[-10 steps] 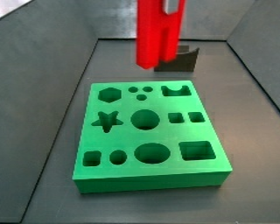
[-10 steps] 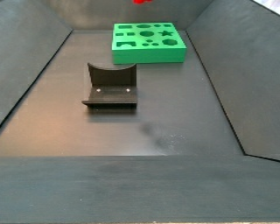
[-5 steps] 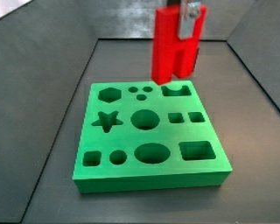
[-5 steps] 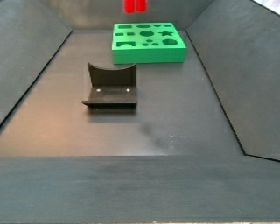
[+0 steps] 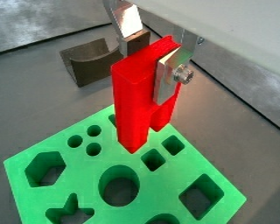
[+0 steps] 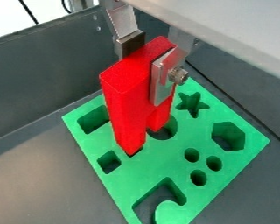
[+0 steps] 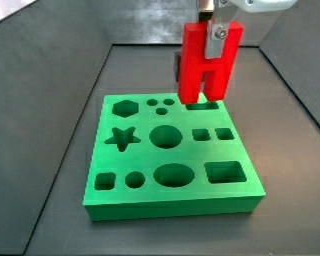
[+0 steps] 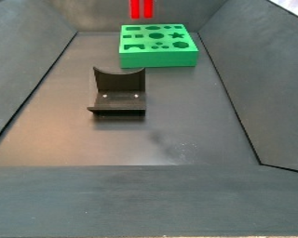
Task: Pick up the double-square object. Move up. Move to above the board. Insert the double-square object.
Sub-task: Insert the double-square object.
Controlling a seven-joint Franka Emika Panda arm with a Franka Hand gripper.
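The gripper (image 5: 150, 61) has flat silver plate fingers (image 5: 171, 72), one fastened with a round silver screw head. A dark pad shows on a finger in a wrist view (image 6: 126, 41). In a side view its body is pale grey.

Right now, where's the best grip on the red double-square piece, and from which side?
The top end, from above. The double-square object hangs upright over the board, prongs pointing down. The gripper is shut on its upper part, flat plates on opposite faces. That keeps the prong tips free to enter the cut-out. A lower grip would likely foul the board.
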